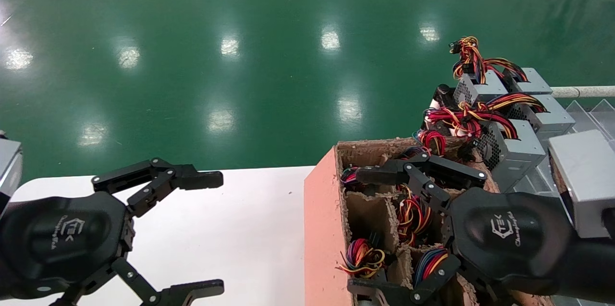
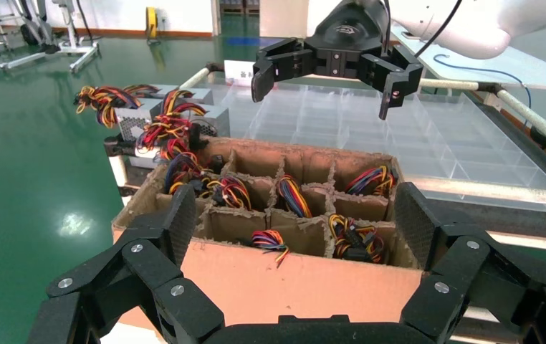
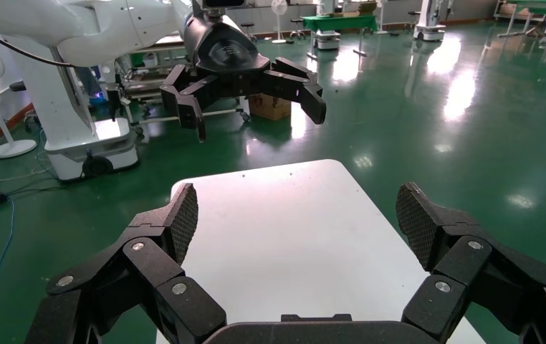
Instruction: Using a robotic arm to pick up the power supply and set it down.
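A pink-brown cardboard carton (image 1: 319, 229) with dividers stands at the right end of the white table (image 1: 230, 229). Red, yellow, black and blue wire bundles (image 1: 413, 214) stick out of its compartments. Each power supply body in the carton is hidden, so I cannot tell them apart. My right gripper (image 1: 359, 231) hovers open above the carton, holding nothing. Its wrist view looks across the table (image 3: 284, 236) between its own fingers (image 3: 184, 215). My left gripper (image 1: 216, 234) hangs open over the table and faces the carton (image 2: 291, 279) and its wires (image 2: 291, 193).
Four grey power supply boxes (image 1: 509, 152) with wire bundles stand in a stepped row behind the carton. A clear divided tray (image 2: 370, 122) and a white rail (image 1: 581, 91) lie to the right. Green floor lies beyond the table's far edge.
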`<state>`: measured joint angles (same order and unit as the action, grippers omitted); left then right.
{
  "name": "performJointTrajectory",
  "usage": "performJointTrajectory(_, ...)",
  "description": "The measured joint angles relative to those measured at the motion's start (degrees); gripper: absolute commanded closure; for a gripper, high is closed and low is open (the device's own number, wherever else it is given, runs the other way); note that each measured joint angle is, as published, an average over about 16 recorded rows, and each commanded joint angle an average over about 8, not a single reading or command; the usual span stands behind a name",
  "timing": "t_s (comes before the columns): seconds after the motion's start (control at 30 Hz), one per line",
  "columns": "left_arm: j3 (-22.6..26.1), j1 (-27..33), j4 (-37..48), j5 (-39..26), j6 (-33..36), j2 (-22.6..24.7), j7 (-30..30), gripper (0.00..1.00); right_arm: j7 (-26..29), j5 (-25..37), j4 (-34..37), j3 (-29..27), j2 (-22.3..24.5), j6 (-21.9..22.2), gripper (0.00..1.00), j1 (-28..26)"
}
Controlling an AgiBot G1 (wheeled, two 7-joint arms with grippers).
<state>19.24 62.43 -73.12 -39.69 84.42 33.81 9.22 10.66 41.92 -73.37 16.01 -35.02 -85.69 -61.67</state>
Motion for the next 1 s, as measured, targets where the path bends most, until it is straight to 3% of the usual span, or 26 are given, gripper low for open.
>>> performJointTrajectory(0.73,0.0,0.0,0.0,0.0,0.0,0.0,0.0,0.00,0.0,0.0,0.0,0.0,0.0,0.0,0.00,0.0)
performJointTrajectory(1.0,0.0,0.0,0.0,0.0,0.0,0.0,0.0,1.00,-0.1,0.1,0.0,0.0,0.0,0.0,0.00,0.0)
